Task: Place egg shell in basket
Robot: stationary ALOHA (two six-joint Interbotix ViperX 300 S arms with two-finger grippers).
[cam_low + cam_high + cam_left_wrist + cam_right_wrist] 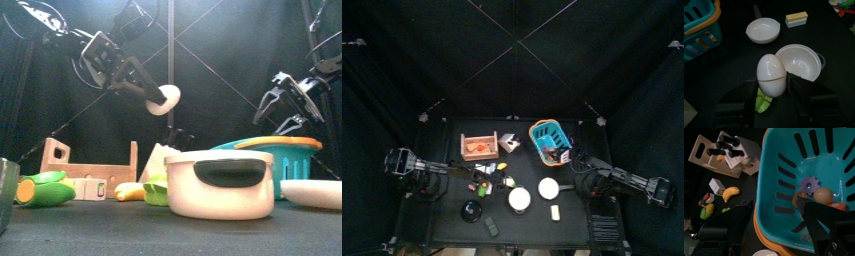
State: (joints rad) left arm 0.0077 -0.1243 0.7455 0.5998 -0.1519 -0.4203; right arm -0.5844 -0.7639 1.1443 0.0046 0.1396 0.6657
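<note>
My left gripper (772, 89) is shut on a white egg shell (771, 75) and holds it in the air, clear of the table; it shows left of centre in the front view (163, 99). The turquoise basket (547, 140) stands at the back right of the table and shows at the edge of the left wrist view (701, 27). My right gripper (287, 98) is open and empty and hangs above the basket (784, 183). Inside the basket lie a purple gear (809, 184) and an orange ball (823, 195).
A wooden box (87, 160) with orange contents stands back left. A white pot (221, 182), a banana (130, 190) and green vegetables (40, 190) are near the front. Beyond the egg are the white pot, a white frying pan and a butter block (796, 19).
</note>
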